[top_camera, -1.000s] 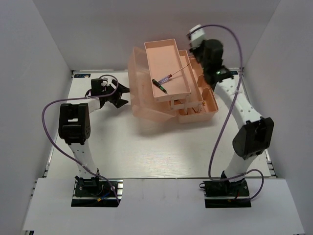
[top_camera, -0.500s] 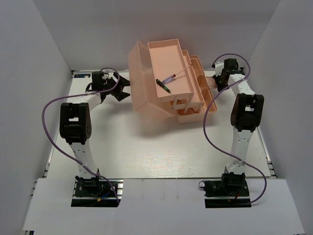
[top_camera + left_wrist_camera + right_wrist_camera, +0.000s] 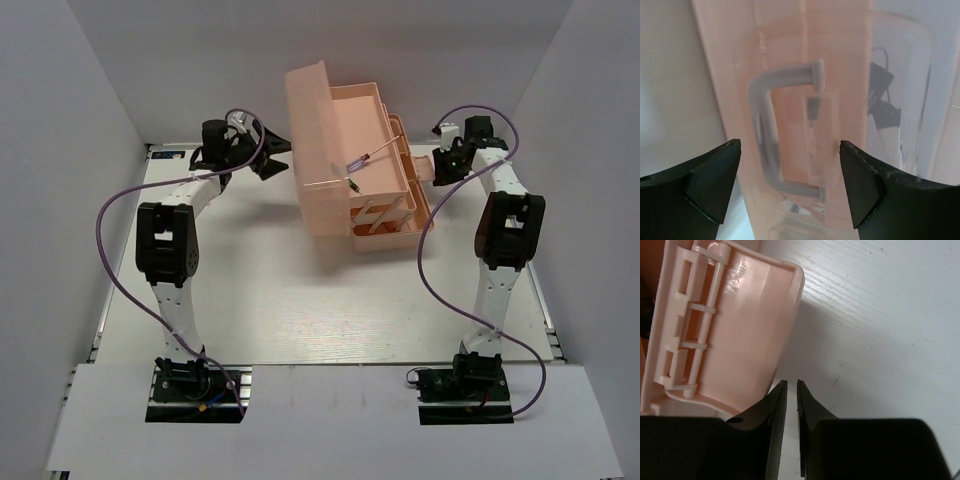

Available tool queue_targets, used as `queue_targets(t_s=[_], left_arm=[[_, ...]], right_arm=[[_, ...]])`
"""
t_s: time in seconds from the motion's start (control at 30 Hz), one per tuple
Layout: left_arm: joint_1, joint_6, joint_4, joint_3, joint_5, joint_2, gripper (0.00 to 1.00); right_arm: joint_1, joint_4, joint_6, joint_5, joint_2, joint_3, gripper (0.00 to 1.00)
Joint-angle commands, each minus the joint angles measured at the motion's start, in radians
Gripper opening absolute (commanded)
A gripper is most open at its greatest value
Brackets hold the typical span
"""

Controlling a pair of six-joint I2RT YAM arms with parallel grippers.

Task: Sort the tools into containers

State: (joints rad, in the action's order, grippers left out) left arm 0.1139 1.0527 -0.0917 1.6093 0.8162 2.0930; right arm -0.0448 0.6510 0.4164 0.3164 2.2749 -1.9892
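The salmon-pink toolbox [image 3: 390,228] stands at the back of the table. Its lid [image 3: 306,130] is tipped up almost on edge, and the trays [image 3: 388,112] are only partly folded over the base. A long thin screwdriver [image 3: 368,155] and a green-handled one [image 3: 352,186] lie in the top tray. My left gripper [image 3: 277,152] is open beside the lid's outer face. In the left wrist view the gripper [image 3: 790,185] has its fingers either side of the lid's grey handle [image 3: 762,125], not touching it. My right gripper [image 3: 437,170] sits at the box's right end, jaws nearly together and empty [image 3: 791,382], beside the latch tab [image 3: 730,340].
White walls close in the table on the left, back and right. Purple cables loop from both arms over the table [image 3: 320,310]. The right arm's links [image 3: 508,230] stand upright near the right wall.
The lid has swung up towards the box and the trays have partly folded in, with my left gripper following up and to the right. The right arm came down beside the box's right end.
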Motion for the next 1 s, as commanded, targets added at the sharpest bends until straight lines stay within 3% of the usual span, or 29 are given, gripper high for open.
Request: queue_targets(t_s=[0.0,0.47,0.63,0.7,0.77,0.9,0.97], left_arm=[[0.075,-0.010,-0.011,0.050,0.083,0.007,0.89],[0.176,0.018,0.043,0.284,0.132,0.133,0.89],[0.210,0.050,0.033,0.359,0.132,0.148,0.89],[0.210,0.050,0.024,0.359,0.132,0.127,0.89],[0.210,0.050,0.024,0.359,0.132,0.105,0.89],[0.201,0.040,0.024,0.312,0.132,0.047,0.89],[0.201,0.027,0.015,0.250,0.143,0.015,0.89]], right_arm=[[0.059,0.070,-0.050,0.205,-0.061,0.027,0.20],[0.060,0.052,-0.096,0.279,-0.133,0.098,0.23],[0.059,0.007,-0.106,0.187,-0.185,0.139,0.25],[0.056,-0.068,-0.129,0.030,-0.205,0.196,0.26],[0.022,-0.118,-0.137,-0.033,-0.258,0.265,0.31],[-0.015,-0.145,-0.149,0.028,-0.327,0.332,0.36],[-0.026,-0.174,-0.166,0.130,-0.368,0.372,0.36]])
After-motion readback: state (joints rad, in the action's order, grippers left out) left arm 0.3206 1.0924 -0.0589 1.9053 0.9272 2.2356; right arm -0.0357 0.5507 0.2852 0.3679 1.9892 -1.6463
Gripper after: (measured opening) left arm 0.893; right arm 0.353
